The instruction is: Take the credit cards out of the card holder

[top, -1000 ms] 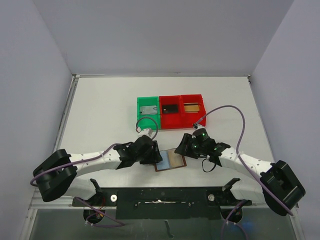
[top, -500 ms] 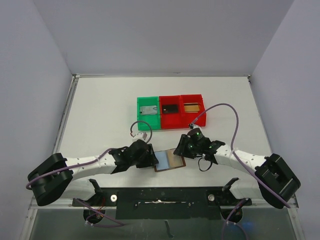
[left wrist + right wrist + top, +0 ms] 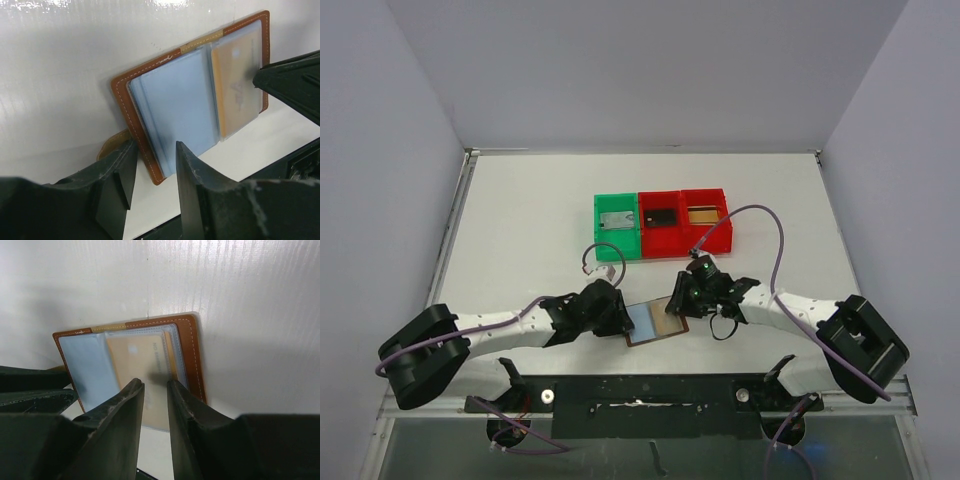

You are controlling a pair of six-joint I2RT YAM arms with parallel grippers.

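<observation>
The card holder [image 3: 655,323] lies open near the table's front edge, brown-edged with pale blue pockets [image 3: 175,100]. A gold-yellow credit card [image 3: 237,85] sits inside its right clear pocket [image 3: 135,357]. My left gripper [image 3: 155,146] is open at the holder's left end [image 3: 625,318], its fingers straddling the near corner with a gap showing. My right gripper [image 3: 154,383] hovers over the gold card's half [image 3: 676,308]. Its jaws stand narrowly apart with nothing between them. One of the right gripper's fingers [image 3: 290,80] reaches to the card pocket's edge.
A green bin [image 3: 600,215] and two red bins [image 3: 645,238] [image 3: 725,225] stand in a row behind the holder. They hold a grey card [image 3: 615,221], a dark card [image 3: 661,216] and a gold-brown card [image 3: 701,213]. Purple cables loop over both arms.
Both grippers have drawn in onto the holder, the left at its left end and the right over its right half. Both pairs of jaws have narrowed.
</observation>
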